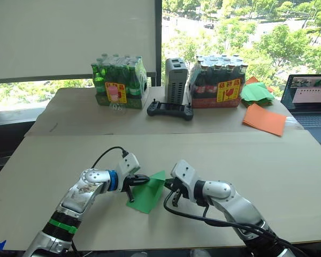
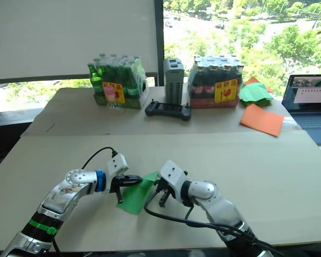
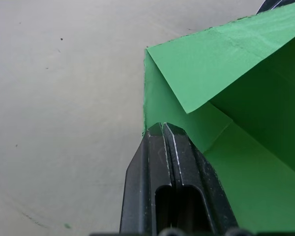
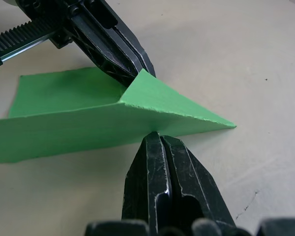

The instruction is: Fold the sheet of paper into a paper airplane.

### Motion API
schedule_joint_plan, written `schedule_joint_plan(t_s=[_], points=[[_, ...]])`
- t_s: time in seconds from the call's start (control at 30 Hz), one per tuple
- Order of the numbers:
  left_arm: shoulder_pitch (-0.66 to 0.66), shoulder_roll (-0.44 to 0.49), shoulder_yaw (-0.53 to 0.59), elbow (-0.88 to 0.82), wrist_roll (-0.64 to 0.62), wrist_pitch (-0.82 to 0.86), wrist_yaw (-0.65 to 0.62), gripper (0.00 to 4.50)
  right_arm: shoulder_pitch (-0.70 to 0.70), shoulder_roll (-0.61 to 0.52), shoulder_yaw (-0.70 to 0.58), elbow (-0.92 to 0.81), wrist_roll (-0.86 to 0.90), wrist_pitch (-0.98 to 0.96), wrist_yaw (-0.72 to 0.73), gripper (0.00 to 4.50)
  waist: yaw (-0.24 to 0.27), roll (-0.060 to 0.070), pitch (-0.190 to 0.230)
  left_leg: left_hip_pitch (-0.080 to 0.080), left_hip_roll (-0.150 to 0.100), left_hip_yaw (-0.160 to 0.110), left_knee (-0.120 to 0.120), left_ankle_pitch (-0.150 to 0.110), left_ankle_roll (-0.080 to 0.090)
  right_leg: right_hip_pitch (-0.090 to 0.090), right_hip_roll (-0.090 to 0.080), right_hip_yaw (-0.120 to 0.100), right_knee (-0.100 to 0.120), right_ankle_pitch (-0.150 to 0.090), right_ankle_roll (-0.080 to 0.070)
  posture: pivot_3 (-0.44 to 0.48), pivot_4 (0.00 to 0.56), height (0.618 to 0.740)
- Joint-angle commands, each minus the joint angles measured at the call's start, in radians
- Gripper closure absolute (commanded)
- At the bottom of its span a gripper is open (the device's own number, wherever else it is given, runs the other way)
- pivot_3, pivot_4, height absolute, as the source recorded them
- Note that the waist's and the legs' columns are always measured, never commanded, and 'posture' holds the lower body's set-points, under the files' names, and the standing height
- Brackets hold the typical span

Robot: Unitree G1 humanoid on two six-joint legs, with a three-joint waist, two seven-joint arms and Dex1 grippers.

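The paper [image 1: 148, 193] lies on the table [image 1: 289, 176] between both grippers, partly folded, one triangular flap raised. The fold is pressed from inside by the left gripper [image 3: 161, 129] and, seemingly, from outside by the right gripper [image 4: 156, 136], fingers pressed together. No dart is formed yet; most folds remain.

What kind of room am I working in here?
Probably an office or lab by a window: a plain table, shrink-wrapped bottle packs, an open laptop and trees outside.
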Motion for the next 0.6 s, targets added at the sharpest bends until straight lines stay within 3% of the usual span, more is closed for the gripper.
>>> schedule_joint_plan(t_s=[0.03, 0.6], points=[[-0.010, -0.001, -0.001, -0.009, -0.004, 0.003, -0.008, 4.45, -0.022, 0.019, 0.009, -0.015, -0.007, -0.036, -0.005, 4.50, -0.001, 0.000, 0.000, -0.002, 0.000, 0.000, 0.001, 0.000, -0.001, -0.002, 0.000, 0.000, 0.001, 0.000, 0.000, 0.000, 0.150, 0.715], [-0.008, 0.021, 0.021, -0.008, 0.006, 0.006, -0.011, 4.45, -0.054, 0.066, 0.023, 0.035, -0.040, -0.052, -0.001, 4.50, -0.007, 0.000, 0.000, -0.006, 0.000, 0.000, 0.003, 0.001, -0.001, -0.005, 0.000, 0.000, 0.002, 0.001, -0.001, 0.000, 0.150, 0.715]])
